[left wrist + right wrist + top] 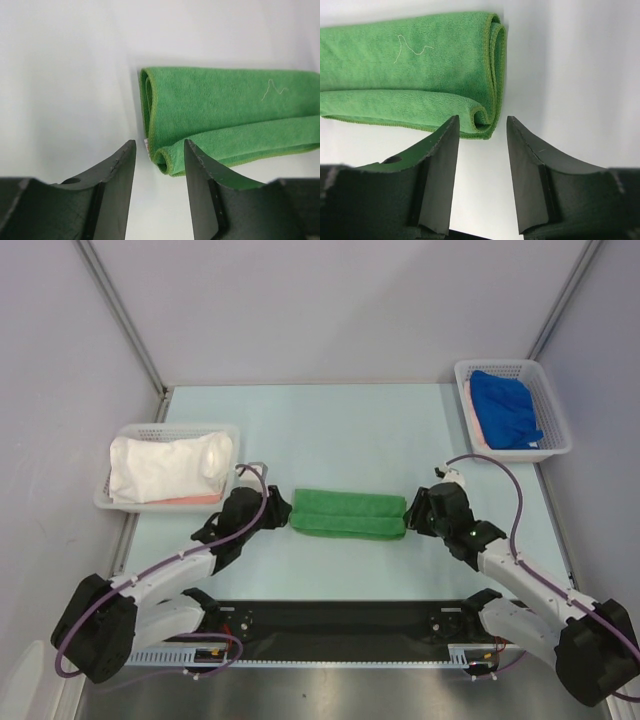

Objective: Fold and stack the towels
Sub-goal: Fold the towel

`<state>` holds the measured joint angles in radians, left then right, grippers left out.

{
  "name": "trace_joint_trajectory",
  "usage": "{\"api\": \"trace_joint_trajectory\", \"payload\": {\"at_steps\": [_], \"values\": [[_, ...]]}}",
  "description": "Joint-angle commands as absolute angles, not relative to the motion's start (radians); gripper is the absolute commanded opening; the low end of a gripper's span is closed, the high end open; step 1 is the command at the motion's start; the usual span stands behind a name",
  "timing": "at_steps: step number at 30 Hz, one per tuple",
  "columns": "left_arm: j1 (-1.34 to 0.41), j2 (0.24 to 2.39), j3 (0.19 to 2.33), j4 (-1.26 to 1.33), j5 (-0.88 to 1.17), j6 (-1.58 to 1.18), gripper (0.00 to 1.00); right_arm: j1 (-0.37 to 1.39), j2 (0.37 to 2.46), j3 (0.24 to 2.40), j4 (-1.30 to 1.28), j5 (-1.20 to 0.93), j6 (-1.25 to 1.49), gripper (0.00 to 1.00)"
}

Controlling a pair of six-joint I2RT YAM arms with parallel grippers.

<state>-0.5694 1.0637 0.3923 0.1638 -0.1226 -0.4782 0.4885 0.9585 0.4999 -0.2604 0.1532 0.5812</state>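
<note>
Baskets filled, folded green towel (348,513) between the two arms.
Top view: the left basket (128,431) holds a white towel (165,465) over a pink one (192,500), and the right basket (510,365) holds a blue towel (505,410). The green towel lies mid-tabletop (340,425), with the left gripper (280,510) and right gripper (412,512) at its ends. Left wrist: jaws moderately apart, gripping nothing, with the towel's rolled corner just ahead. Right wrist: likewise at the opposite end.
</note>
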Motion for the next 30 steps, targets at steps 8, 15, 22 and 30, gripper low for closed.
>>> {"api": "trace_joint_trajectory", "payload": {"at_steps": [8,15,22,30], "values": [[-0.578,1.276,0.604,0.06,-0.115,-0.503,0.48,0.58,1.178,0.658,-0.281,0.252,0.624,0.47],[-0.587,1.379,0.614,0.037,-0.043,-0.474,0.43,0.62,1.197,0.612,-0.276,0.268,0.652,0.41],[-0.597,1.299,0.529,0.037,-0.008,-0.451,0.38,0.652,1.1,0.537,-0.324,0.278,0.68,0.29],[-0.598,1.197,0.469,0.021,-0.029,-0.491,0.44,0.655,0.954,0.529,-0.452,0.276,0.713,0.41]]}}
